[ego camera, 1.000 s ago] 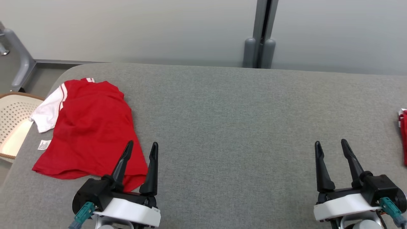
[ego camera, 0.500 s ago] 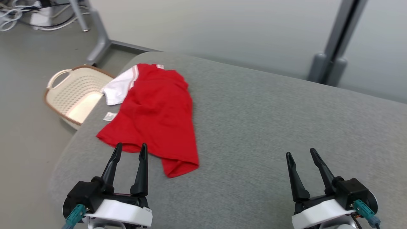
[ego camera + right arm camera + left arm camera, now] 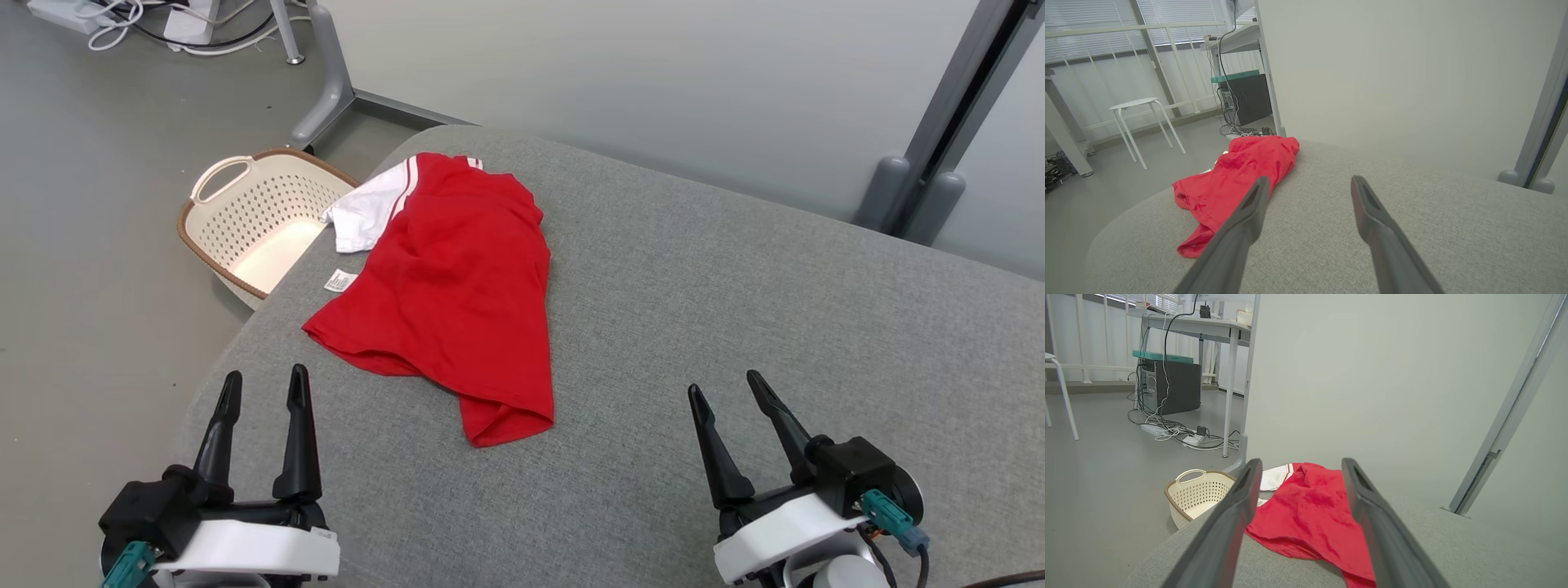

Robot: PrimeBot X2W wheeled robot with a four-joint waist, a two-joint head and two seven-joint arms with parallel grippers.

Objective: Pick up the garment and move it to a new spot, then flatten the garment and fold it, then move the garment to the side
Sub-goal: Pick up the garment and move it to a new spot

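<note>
Garment: a red short-sleeved shirt (image 3: pixel 457 286) lies loosely rumpled, untouched by either claw.
Garment position: on the grey fabric-covered counter (image 3: pixel 735 286), near its rounded far-left corner as the head view shows it.
Sleeve: one white sleeve with red stripes (image 3: pixel 367 208) reaches towards the counter's left edge, on the basket's side.
Label: a small white care tag (image 3: pixel 340 281) lies flat on the counter just beside the shirt's left edge.
Hem end: the near end of the shirt is folded under into a narrow tongue that points towards the robot.
Left claw (image 3: pixel 266 374): open, two dark fingers spread, empty, over the counter's near-left edge, apart from the shirt's near hem.
Left wrist view: the shirt shows between the spread fingers, further along the counter.
Right claw (image 3: pixel 723 384): open, fingers parted, empty, over bare counter well to the right of the shirt.
Right wrist view: the shirt lies ahead and to the left of the left-hand finger.
Basket: a cream perforated plastic laundry basket with a brown rim (image 3: pixel 269 204) stands on the grey floor (image 3: pixel 106 163), close beside the counter's left edge near the sleeve.
</note>
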